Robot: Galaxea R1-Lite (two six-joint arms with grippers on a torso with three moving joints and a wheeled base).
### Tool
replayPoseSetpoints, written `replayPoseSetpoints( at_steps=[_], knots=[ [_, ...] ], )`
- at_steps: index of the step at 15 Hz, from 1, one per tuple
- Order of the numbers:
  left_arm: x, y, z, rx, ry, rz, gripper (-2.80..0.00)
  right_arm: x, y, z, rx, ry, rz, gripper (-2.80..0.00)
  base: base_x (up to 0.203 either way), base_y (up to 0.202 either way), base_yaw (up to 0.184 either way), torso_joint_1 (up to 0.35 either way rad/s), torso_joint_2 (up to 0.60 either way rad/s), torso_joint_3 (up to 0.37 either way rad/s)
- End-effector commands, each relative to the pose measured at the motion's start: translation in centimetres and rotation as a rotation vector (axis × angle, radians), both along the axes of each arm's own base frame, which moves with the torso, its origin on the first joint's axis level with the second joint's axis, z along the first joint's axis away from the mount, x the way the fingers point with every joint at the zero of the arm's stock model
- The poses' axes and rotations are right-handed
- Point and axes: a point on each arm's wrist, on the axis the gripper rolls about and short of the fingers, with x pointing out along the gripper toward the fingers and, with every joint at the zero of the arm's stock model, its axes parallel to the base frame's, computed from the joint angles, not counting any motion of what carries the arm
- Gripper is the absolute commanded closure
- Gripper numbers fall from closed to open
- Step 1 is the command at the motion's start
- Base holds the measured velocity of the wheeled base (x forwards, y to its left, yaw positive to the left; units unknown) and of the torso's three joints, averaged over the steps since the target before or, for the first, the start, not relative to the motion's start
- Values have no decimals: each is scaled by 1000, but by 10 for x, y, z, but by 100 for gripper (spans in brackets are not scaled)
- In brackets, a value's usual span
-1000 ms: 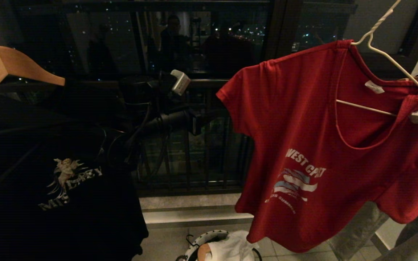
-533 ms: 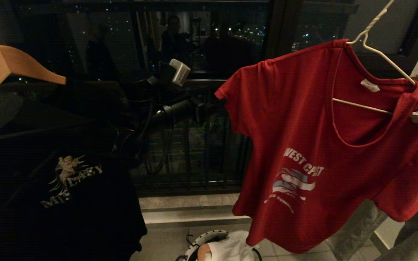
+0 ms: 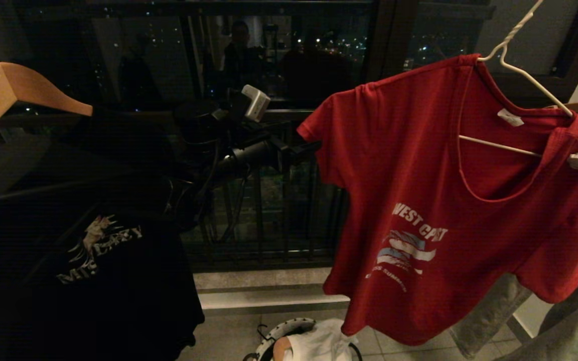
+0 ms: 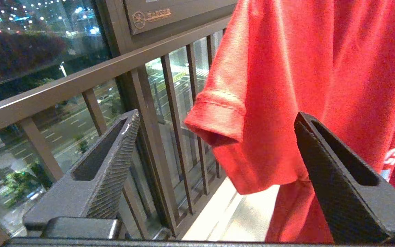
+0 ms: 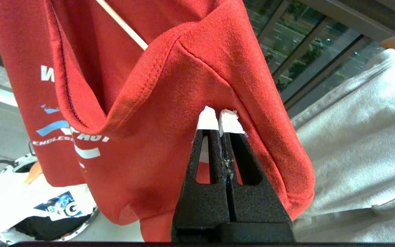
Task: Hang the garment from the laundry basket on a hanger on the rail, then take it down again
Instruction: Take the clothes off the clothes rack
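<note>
The garment [image 3: 419,165], a red T-shirt with white lettering, hangs on the hanger [image 3: 499,146], a thin white wire one whose hook runs out of the top of the head view. The rail is out of view. My left gripper [image 3: 301,149] is open beside the shirt's left sleeve. In the left wrist view the sleeve hem [image 4: 218,116] lies between the wide-apart jaws of that gripper [image 4: 216,116], touching neither. My right gripper [image 5: 219,116] is shut, its white tips pressed against the shirt's other shoulder [image 5: 190,68]. The laundry basket [image 3: 281,328] stands on the floor below.
A black printed T-shirt [image 3: 93,240] on a tan wooden hanger [image 3: 13,90] hangs at the left. A white cloth [image 3: 319,343] lies in the basket. Dark balcony bars [image 3: 269,210] stand behind. Grey cloth [image 3: 489,311] hangs at the lower right.
My left gripper has moved right and slightly up to the red sleeve, and its jaws look wider apart. The shirt has shifted slightly. The right gripper has stayed where it was.
</note>
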Motion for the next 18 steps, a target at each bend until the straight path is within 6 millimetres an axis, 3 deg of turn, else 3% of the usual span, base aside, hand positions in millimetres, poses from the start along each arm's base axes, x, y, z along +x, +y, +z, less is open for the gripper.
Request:
replayPoseSetpoints(
  at_steps=[1,8,16,17,18],
  knots=[
    [-1,-3,-1,0,-4,-9,-280,0,0,0,-2,-1,4,0,0,0,0,0,0,0],
    [-3,-19,-6,-28,-38,-47,-280,0,0,0,-2,-1,4,0,0,0,0,0,0,0],
    [-4,-21,-5,-37,-37,-51,-280,0,0,0,-1,1,4,0,0,0,0,0,0,0],
    [-4,-21,-4,-38,-40,-51,0,0,0,0,-2,1,4,0,0,0,0,0,0,0],
    [-4,-21,-4,-38,-39,-51,0,0,0,0,-2,-1,4,0,0,0,0,0,0,0]
  ],
)
